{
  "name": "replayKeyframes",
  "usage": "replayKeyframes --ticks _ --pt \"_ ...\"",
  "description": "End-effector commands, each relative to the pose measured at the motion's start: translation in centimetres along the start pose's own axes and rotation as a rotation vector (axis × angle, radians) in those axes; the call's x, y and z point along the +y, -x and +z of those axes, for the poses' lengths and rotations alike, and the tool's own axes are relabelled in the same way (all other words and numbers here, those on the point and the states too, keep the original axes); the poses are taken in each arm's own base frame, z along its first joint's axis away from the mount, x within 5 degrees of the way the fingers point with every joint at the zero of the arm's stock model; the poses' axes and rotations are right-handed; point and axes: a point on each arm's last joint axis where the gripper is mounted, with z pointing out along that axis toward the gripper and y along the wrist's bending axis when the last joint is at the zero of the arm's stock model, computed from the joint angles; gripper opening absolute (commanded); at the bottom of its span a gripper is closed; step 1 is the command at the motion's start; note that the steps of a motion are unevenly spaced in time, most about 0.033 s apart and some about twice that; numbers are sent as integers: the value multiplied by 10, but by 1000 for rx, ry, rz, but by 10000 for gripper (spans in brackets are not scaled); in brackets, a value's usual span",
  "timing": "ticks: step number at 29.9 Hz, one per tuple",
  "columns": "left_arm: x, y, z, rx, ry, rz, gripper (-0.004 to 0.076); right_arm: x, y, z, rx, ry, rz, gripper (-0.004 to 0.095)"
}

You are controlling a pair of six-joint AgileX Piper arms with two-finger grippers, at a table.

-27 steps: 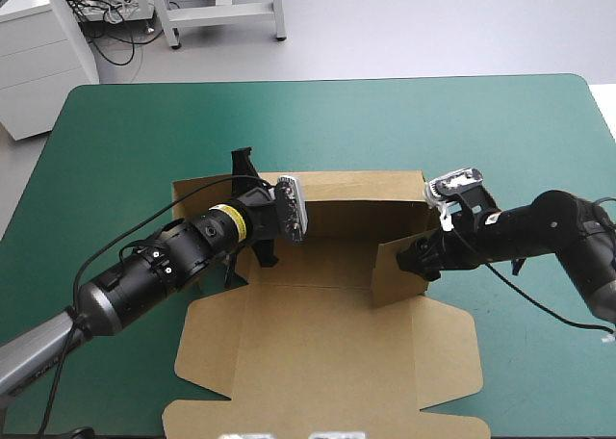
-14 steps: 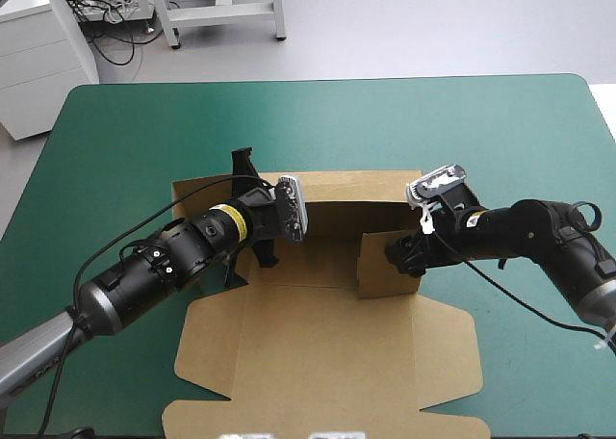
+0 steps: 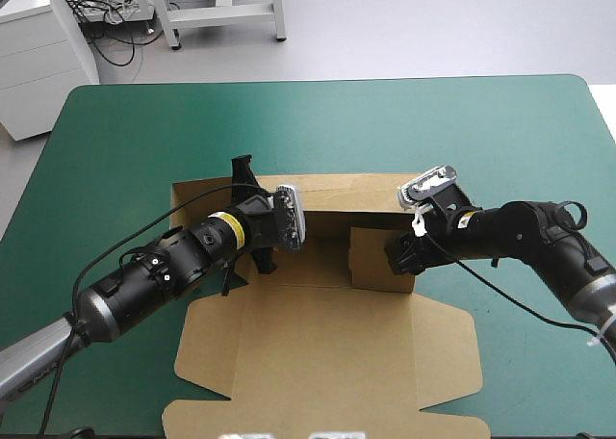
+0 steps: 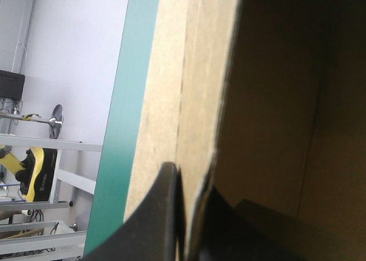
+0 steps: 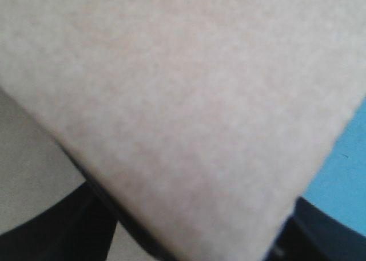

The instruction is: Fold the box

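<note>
Between the black fingers (image 4: 154,226) of the left gripper (image 4: 190,186): one raised wall (image 4: 200,101) of the brown box (image 3: 327,352), pinched at its edge, the fingers all but closed with only the thickness of the board parting them; teal-green table (image 3: 462,121) on one side of that wall, the shadowed inside of the box on the other. Ahead of the right gripper (image 3: 399,256): the right side flap (image 3: 371,261), standing upright and close against the tool; whether this gripper clamps the flap or only pushes it cannot be told, since board fills its own view. Change noted: the flap has swung inward since the earlier pictures, travelling from the right end of the box toward the left gripper, the right arm reaching further in with it; the left gripper has shifted only slightly. Below and nearer than both tools: the lid panel (image 3: 327,391), flat on the table. Judgement: the flap looks set to fold in against the standing wall, so the right end of the tray is partly formed; left end and lid not yet dealt with
</note>
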Motion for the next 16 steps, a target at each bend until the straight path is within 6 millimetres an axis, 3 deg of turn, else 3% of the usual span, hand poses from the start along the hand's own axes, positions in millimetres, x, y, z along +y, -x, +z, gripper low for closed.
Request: replayKeyframes --ticks 1,8,10,16 --pt "-27 -19 5 178 -183 -110 -32 -1 15 -12 -123 -38 -10 439" --pt "-28 -20 5 191 -192 -111 -32 0 15 -12 -120 -37 -11 36" --pt "-28 -21 5 200 -199 -113 -32 1 15 -13 -115 -26 -7 -21" --pt "-30 -19 3 194 -220 -162 -32 2 16 -13 -117 -11 6 -22"
